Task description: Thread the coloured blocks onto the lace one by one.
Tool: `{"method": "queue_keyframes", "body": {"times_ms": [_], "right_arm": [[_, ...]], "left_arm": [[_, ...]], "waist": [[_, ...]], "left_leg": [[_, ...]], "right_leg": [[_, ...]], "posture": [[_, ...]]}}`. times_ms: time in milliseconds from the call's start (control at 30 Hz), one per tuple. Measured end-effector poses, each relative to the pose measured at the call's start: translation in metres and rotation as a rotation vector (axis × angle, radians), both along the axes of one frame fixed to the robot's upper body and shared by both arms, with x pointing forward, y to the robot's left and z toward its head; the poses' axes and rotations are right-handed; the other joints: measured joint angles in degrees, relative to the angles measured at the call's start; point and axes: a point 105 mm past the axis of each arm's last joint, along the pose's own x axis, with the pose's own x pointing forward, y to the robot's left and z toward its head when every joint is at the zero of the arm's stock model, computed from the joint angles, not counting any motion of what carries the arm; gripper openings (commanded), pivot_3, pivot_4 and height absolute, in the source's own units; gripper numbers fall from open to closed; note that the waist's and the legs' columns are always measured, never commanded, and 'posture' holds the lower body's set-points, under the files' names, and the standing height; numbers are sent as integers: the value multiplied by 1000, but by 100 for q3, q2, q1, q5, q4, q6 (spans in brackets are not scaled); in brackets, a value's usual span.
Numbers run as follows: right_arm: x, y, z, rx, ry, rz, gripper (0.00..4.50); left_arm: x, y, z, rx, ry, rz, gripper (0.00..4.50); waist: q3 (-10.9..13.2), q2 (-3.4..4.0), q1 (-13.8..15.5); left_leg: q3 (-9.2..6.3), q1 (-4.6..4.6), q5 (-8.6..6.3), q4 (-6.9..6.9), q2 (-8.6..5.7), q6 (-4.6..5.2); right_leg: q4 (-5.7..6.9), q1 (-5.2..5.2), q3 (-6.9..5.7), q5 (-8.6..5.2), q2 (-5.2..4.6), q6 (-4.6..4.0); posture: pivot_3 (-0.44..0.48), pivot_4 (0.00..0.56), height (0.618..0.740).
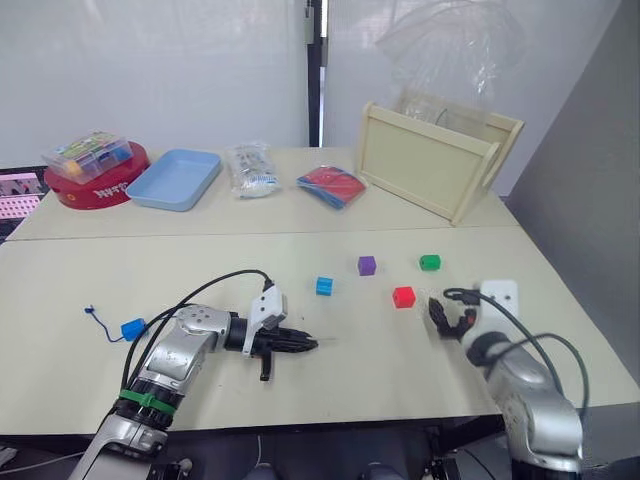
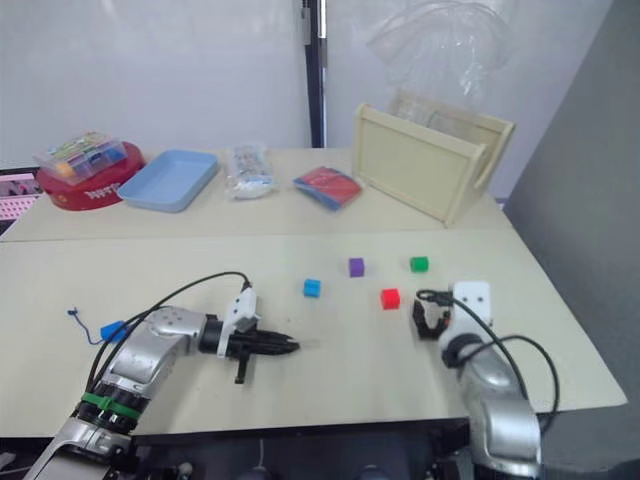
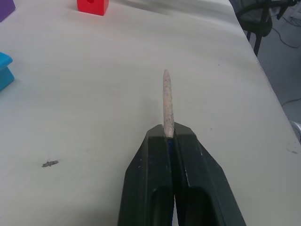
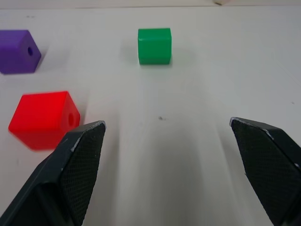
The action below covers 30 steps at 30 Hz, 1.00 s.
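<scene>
- Presently, the left gripper (image 1: pixel 300 344) is pinched on the lace (image 3: pixel 167 101), whose pale stiff tip juts forward along the finger axis, toward the robot's right.
- Blue block (image 1: pixel 132 328) sits on the lace, near its knotted end.
- Red block (image 4: pixel 43 119) lies just left of the right gripper (image 4: pixel 167 141), whose fingers are spread wide and empty; green block (image 4: pixel 154 45) ahead, purple block (image 4: pixel 19 51) and cyan block (image 1: pixel 324 286) farther left.

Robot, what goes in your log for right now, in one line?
left gripper: shut on lace tip | right gripper: open by red block | blue block: on lace | cyan, purple, green: loose
</scene>
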Motion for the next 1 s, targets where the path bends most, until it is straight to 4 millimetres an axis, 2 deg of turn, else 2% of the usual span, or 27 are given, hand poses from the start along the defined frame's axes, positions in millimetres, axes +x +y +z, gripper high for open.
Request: {"method": "queue_keyframes", "body": {"times_ms": [200,433,667,767,1000], "right_arm": [[28,-9,3,-6,33,-11,4474],[78,-10,17,13,35,25,4474],[94,0,2,6,92,61,4474],[97,-1,-2,0,105,53,3637],[99,1,0,-10,84,67,1261]], "left_arm": [[-4,1,-3,1,4,21,0],[-7,0,-5,-3,10,38,0],[-7,2,-6,-2,12,58,0],[-6,2,-6,-2,9,66,0],[-5,2,-5,-3,4,72,0]], "waist": [[0,1,20],[2,4,-26],[2,4,-4],[2,4,-11],[2,4,-13]], "left_leg": [[1,-5,0,-1,-5,0],[2,-1,1,-5,-2,-1],[3,-4,3,-4,-5,-5],[3,-3,3,-4,-4,-5],[3,-3,3,-4,-4,-5]], "right_leg": [[-6,0,0,0,-7,0],[-4,0,2,0,-3,0],[-5,0,1,0,-8,0],[-5,-1,1,0,-8,0],[-5,-1,1,0,-7,0]], "posture": [[0,150,740],[0,150,740],[0,150,740],[0,150,740],[0,150,740]]}}
